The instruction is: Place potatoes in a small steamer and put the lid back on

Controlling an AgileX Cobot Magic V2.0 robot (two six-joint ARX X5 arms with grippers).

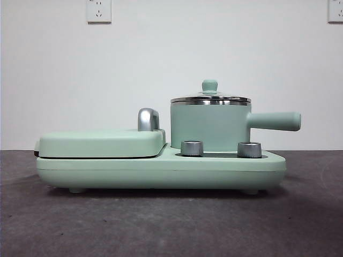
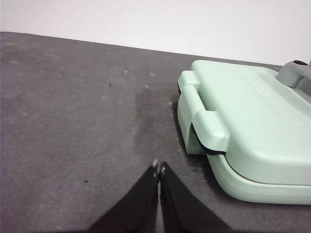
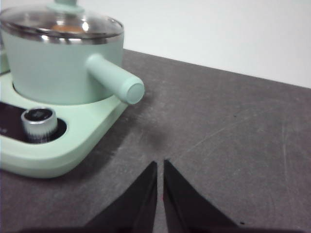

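The small steamer (image 1: 210, 126) stands upright on the right half of a mint-green appliance base (image 1: 161, 170), its straight side handle (image 1: 274, 121) pointing right. The lid (image 1: 210, 98) sits level on the steamer's steel rim, knob up. In the right wrist view an orange-brown patch shows through the glass (image 3: 65, 28); whether this is the potato cannot be told. Two steel control knobs (image 1: 192, 148) (image 1: 249, 149) sit on the base directly in front of the steamer. Left of the steamer, the flat hinged griddle (image 1: 102, 143) lies closed, with its chrome handle (image 1: 148, 119) just beside the steamer wall. The base rests on a dark grey bench (image 1: 171, 225) before a white wall carrying two sockets (image 1: 98, 10).

The left end effector (image 2: 159, 170) is clenched and empty, over bare bench near the griddle's hinge end. The right end effector (image 3: 160, 165) is clenched and empty, near the tip of the steamer's handle but apart from it.
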